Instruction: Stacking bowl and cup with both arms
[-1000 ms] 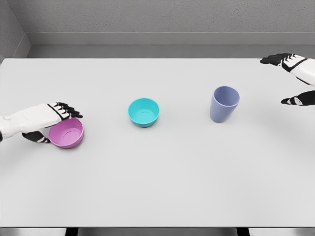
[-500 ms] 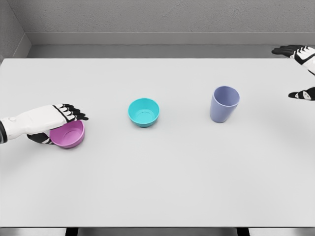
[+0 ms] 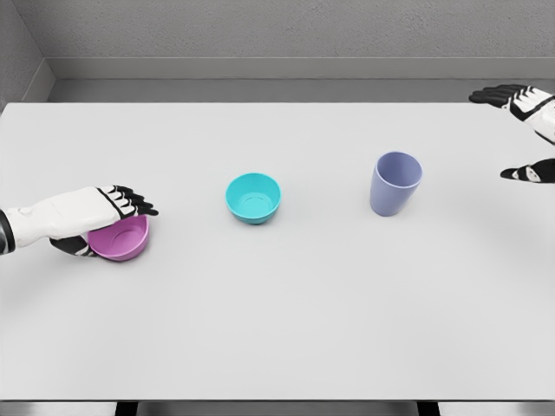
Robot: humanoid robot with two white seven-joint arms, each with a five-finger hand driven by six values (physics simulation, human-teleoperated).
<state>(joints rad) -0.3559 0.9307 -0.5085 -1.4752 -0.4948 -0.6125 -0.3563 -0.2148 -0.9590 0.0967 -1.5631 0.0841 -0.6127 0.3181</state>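
While the left hand (image 3: 104, 208) has closed further over the pink bowl (image 3: 120, 238) near the surface's (image 3: 286, 321) left edge, its fingers now drape across the rim with the thumb under the near side, which looks like a grasp forming rather than a lift. The right hand (image 3: 525, 130), fingers spread and holding nothing, has drifted back to the far right edge, well apart from the lavender cup (image 3: 395, 183). Pink bowl, teal bowl (image 3: 254, 198) at mid-surface and cup all appear empty.
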